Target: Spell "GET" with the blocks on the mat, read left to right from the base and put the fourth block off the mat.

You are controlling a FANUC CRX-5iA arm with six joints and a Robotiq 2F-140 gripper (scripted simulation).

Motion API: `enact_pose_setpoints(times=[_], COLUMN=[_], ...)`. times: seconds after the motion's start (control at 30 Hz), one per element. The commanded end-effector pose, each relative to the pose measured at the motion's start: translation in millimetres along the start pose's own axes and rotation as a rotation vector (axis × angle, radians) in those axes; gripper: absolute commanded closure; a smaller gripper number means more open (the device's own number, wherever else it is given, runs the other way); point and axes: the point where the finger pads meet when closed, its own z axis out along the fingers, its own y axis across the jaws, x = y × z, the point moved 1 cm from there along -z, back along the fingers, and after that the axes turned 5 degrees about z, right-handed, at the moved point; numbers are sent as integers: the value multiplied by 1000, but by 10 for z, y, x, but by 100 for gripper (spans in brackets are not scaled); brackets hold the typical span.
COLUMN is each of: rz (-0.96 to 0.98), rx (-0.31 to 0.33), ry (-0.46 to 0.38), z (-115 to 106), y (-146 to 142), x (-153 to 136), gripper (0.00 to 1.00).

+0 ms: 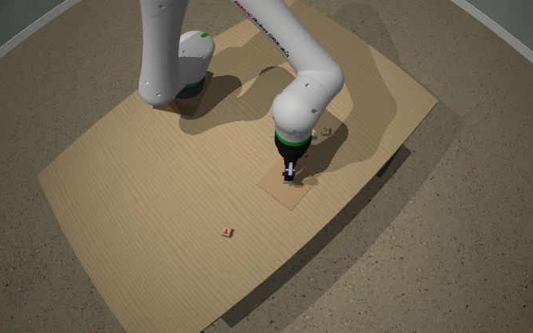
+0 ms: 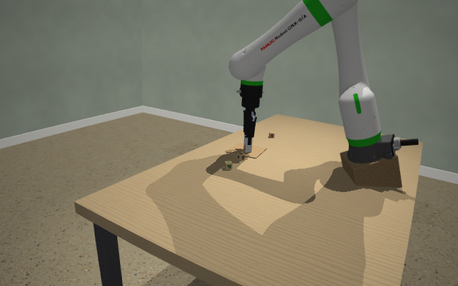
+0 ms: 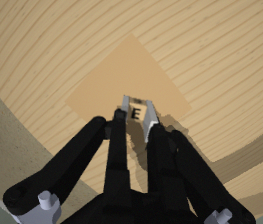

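The tan mat (image 1: 287, 188) lies on the table's right side and also shows in the wrist view (image 3: 129, 90). My gripper (image 1: 288, 179) points straight down onto the mat. In the wrist view, its fingertips press both sides of the E block (image 3: 136, 113), which rests flat on the mat. The red T block (image 1: 227, 232) lies off the mat, out on the table. A block with a green letter (image 1: 325, 131) lies off the mat in the arm's shadow. Another block (image 2: 239, 156) sits in shadow at the mat's edge; I cannot read its letter.
The robot's base (image 1: 185, 89) stands on a wooden plinth at the table's back. The arm's wrist (image 1: 297, 120) hangs over the mat. The table's edge runs close in front of the mat (image 2: 250, 152).
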Motion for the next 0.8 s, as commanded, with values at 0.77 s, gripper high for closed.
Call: enact_pose_setpoints(times=[0.77], rz=[0], rx=[0], ry=[0], z=[-62], y=[-1], x=[-1], gripper=[87])
